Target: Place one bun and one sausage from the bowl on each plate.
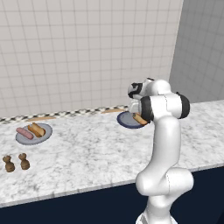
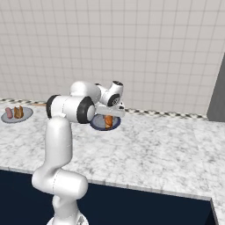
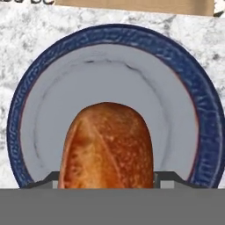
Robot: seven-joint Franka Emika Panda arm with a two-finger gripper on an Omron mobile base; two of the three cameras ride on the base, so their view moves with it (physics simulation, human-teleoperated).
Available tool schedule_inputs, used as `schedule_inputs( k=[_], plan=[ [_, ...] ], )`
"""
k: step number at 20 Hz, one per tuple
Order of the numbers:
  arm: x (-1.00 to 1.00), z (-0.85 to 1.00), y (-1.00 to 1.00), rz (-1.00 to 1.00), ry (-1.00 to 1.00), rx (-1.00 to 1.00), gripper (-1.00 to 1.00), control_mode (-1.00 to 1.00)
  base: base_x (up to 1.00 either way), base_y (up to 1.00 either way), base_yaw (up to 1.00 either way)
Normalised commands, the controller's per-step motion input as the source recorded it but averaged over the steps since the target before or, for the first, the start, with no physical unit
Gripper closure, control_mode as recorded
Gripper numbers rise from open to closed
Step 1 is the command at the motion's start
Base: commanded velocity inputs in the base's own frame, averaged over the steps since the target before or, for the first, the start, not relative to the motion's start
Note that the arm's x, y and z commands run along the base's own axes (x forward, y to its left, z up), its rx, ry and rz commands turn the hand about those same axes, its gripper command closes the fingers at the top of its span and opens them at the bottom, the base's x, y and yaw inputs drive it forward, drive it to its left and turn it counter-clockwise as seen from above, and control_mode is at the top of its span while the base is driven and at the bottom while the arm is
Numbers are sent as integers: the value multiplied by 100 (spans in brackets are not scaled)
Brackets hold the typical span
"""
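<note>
Orange-tan bun (image 3: pixel 107 147) sat between the fingers of the hand (image 3: pixel 107 184), clamped across its width, over the blue-rimmed plate (image 3: pixel 200 94) on the marble tabletop (image 1: pixel 96 153). Judged light, soft, crushable: a gentle mid-length grip suits. Far plate (image 1: pixel 46 133) carried bun and sausage (image 1: pixel 24 133).

an orange-tan bun (image 3: pixel 107 147) sits between my finger tips, its rounded end pointing out over the blue-rimmed plate (image 3: pixel 206 114), which has a pale grey inside and lies on the marble counter near the back wall. whether the bun touches that plate i cannot tell. far to my left lies the light grey plate (image 1: pixel 46 134), flat on the same counter; on it rest a second bun (image 1: pixel 36 130) and a pale pink sausage (image 1: pixel 24 133), side by side and close together, both lying lengthwise at a slant.
</note>
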Motion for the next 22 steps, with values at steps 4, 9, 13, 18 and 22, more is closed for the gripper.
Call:
schedule_inputs(
  k=[4,9,13,18,22],
  plan=[
    [42,-1,9,0,-8,0,100,-100,0,0,0],
    [41,0,12,1,-3,0,100,-100,0,0,0],
    [12,0,1,5,0,0,-100,-100,0,0,0],
    [0,0,0,2,0,0,-100,-100,0,0,0],
    [-45,44,0,0,-5,0,-100,-100,0,0,0]
  ],
)
